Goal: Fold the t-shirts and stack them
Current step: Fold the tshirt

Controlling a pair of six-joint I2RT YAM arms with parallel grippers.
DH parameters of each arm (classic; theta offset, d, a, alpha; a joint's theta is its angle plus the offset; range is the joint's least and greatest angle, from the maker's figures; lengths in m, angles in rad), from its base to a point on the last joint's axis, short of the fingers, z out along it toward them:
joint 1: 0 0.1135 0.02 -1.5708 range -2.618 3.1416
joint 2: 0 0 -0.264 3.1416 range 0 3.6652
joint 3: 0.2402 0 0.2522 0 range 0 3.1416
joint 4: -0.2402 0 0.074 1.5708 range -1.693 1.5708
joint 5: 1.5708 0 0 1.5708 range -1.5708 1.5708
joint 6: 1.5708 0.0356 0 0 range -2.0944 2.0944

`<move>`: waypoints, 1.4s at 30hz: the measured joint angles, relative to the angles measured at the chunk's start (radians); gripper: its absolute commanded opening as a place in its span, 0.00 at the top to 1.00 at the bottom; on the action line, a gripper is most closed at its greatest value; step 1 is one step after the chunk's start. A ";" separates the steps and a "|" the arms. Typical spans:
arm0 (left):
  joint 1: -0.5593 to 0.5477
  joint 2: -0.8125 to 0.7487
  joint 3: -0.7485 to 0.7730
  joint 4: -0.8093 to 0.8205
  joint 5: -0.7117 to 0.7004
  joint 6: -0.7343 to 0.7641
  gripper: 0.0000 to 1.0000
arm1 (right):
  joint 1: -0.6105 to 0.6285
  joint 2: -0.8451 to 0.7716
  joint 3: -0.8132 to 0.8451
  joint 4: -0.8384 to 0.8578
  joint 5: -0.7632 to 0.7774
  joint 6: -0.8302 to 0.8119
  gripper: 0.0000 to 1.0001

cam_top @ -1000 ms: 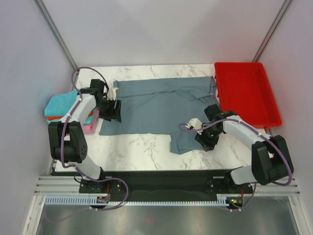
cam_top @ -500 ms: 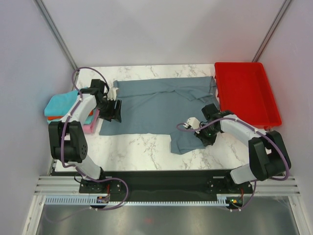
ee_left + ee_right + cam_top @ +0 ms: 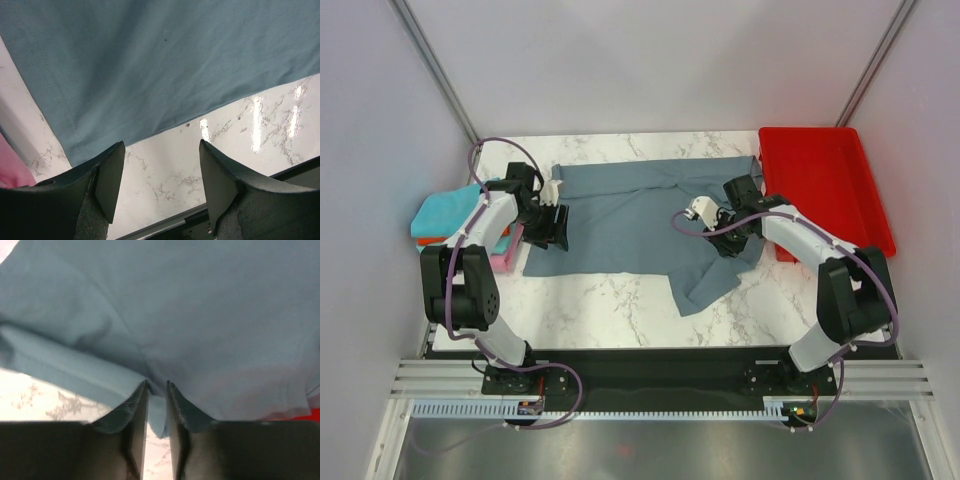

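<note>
The large slate grey-blue t-shirt [image 3: 630, 215] lies spread across the marble table [image 3: 600, 310]. My right gripper [image 3: 732, 240] is opening over its right part, and a gap shows between the fingers in the right wrist view [image 3: 160, 405]. My left gripper [image 3: 552, 226] is open and empty over the shirt's left edge, whose hem shows above the fingers in the left wrist view [image 3: 150, 75]. Folded teal [image 3: 442, 212], orange [image 3: 428, 241] and pink [image 3: 504, 258] shirts are stacked at the far left.
A red plastic tray [image 3: 825, 190] stands at the back right, close to my right arm. White walls enclose the table on three sides. A black rail runs along the near table edge [image 3: 640, 365].
My right gripper has moved up and left from the shirt's lower right flap, dragging the cloth with it toward the shirt's middle. The left arm has not moved.
</note>
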State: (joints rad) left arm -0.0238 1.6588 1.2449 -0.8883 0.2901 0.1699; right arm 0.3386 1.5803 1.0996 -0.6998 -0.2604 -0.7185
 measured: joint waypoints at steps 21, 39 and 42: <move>0.000 0.000 0.000 0.000 -0.005 0.000 0.33 | -0.194 -0.092 0.008 -0.203 -0.185 0.077 0.55; 0.023 0.002 -0.044 0.004 -0.062 -0.038 0.31 | -0.259 0.149 0.040 -0.415 -0.333 0.150 0.56; 0.043 0.007 -0.044 0.004 -0.069 -0.044 0.31 | -0.266 0.173 0.028 -0.410 -0.325 0.157 0.57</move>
State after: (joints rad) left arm 0.0196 1.6657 1.2007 -0.8841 0.2211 0.1257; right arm 0.0723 1.7531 1.1278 -1.1095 -0.5850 -0.5613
